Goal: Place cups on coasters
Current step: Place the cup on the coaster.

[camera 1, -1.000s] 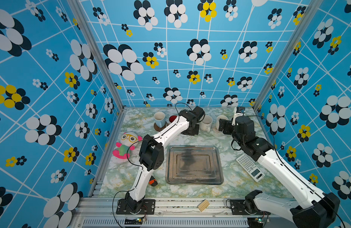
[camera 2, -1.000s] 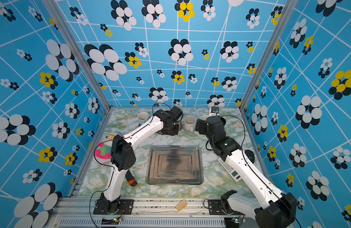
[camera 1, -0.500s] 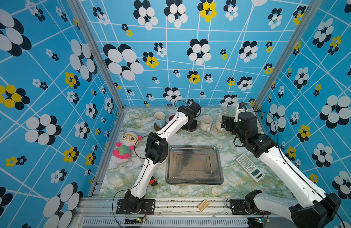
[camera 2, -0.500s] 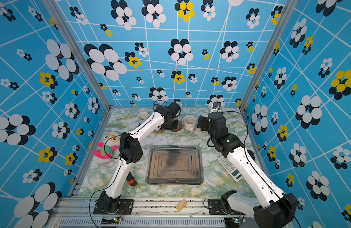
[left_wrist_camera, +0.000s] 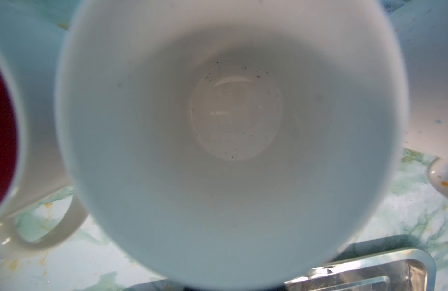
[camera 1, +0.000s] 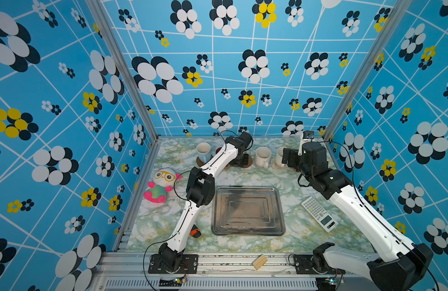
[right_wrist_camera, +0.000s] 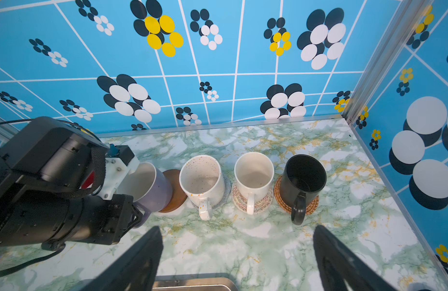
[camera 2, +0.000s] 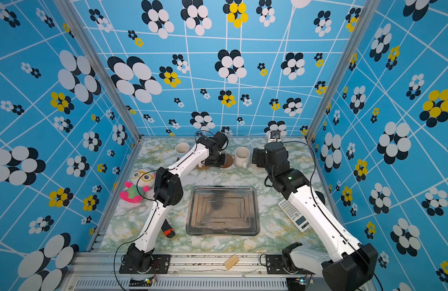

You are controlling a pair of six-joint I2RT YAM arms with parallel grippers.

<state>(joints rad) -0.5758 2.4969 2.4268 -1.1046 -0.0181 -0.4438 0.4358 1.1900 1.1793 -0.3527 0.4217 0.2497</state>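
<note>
- Lavender mug: clamped by the left fingers, it overlaps the left side of a dark brown coaster. Whether its base rests squarely there cannot be told.
- Change: over the last second the left arm has stretched toward the back row, bringing this mug up to the coaster. The final placement appears nearly done, with release the likely remaining step.
- Right fingers: wide apart and empty, hanging in front of the row.
- Settled mugs:
  - the speckled cream mug is on the grey woven coaster;
  - the plain cream mug is on the patterned whitish coaster;
  - the black mug is on the rattan coaster;
  - the light blue mug is on a second brown coaster;
  - the red-lined mug stands alongside, its coaster partly hidden.
- Desk: green-veined marble print, carrying an empty steel tray, a plush toy and a calculator.
- Room: blue walls printed with black, white and yellow flowers.
</note>
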